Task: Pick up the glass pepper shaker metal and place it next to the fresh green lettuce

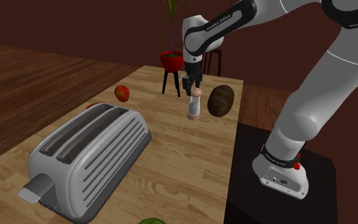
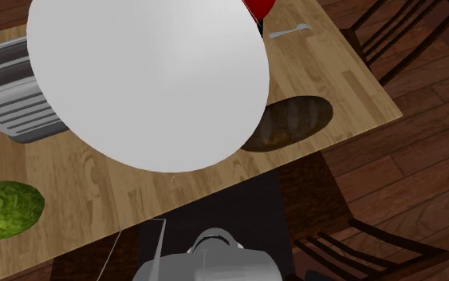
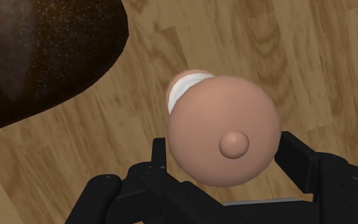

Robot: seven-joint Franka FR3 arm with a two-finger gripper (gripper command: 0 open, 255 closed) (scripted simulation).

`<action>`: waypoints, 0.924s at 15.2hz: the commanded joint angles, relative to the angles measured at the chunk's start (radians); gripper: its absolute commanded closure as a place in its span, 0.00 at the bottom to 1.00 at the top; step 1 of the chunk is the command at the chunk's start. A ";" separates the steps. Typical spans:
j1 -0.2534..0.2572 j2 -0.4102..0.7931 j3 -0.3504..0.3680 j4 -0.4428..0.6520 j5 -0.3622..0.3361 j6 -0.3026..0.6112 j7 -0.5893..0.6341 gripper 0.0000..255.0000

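Gripper (image 1: pixel 192 88) clasping pepper shaker (image 1: pixel 194 107), upright, tan knobbed cap, white body, tan base

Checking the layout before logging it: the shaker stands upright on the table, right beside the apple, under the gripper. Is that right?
Not quite. The shaker stands upright on the table under the gripper, but right beside the dark loaf, not the apple, which lies apart, farther toward the shoulder view's left. The shoulder view shows it.
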 commanded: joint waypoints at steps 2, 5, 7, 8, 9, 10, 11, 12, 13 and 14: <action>0.000 -0.016 0.001 0.024 0.000 -0.041 0.001 1.00; 0.000 -0.032 0.001 0.051 -0.001 -0.082 0.002 1.00; 0.000 -0.041 0.001 0.069 -0.001 -0.110 0.002 1.00; 0.001 -0.045 0.002 0.079 -0.001 -0.124 0.002 1.00; 0.001 -0.049 0.002 0.088 -0.001 -0.137 0.002 1.00; 0.001 -0.053 0.002 0.098 -0.001 -0.151 0.002 1.00; 0.001 -0.056 0.002 0.108 -0.001 -0.165 0.002 1.00; 0.001 -0.059 0.002 0.119 -0.001 -0.178 0.002 1.00; 0.001 -0.063 0.002 0.129 -0.001 -0.192 0.002 1.00; 0.001 -0.065 0.002 0.140 -0.001 -0.205 0.002 1.00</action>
